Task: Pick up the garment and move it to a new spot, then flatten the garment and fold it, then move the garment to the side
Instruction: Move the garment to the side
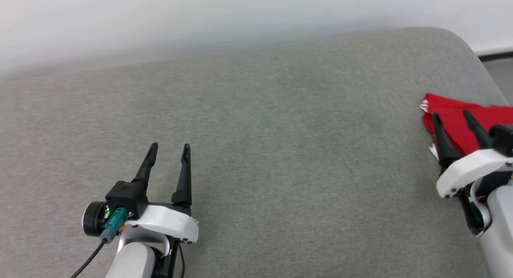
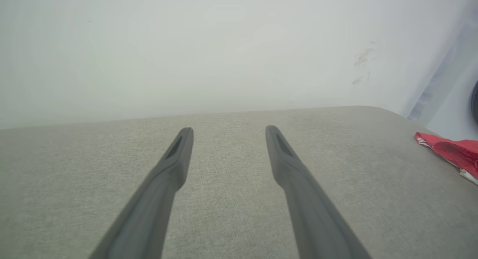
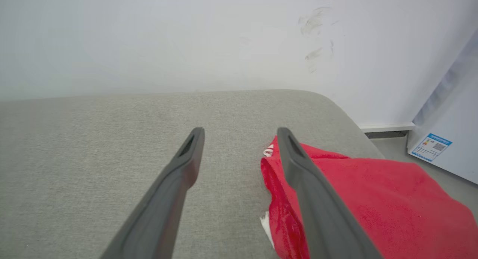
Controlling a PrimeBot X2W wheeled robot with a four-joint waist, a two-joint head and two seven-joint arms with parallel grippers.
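The garment (image 1: 457, 117) is a red cloth with a bit of white striped trim, lying folded at the right edge of the grey cushion. My right gripper (image 1: 453, 116) hovers over its left end, fingers open, nothing between them. In the right wrist view the garment (image 3: 373, 206) lies under and to the right of the right finger (image 3: 313, 191), the left finger over bare cushion. My left gripper (image 1: 170, 147) stands open over bare cushion at the lower left, far from the cloth. The left wrist view shows the garment (image 2: 452, 152) at the far right edge.
The grey fabric cushion (image 1: 260, 141) spans the view, its rounded corner at the upper right. A white wall (image 1: 200, 17) runs behind it. In the right wrist view a white appliance (image 3: 448, 132) with a label stands on the floor past the cushion's right end.
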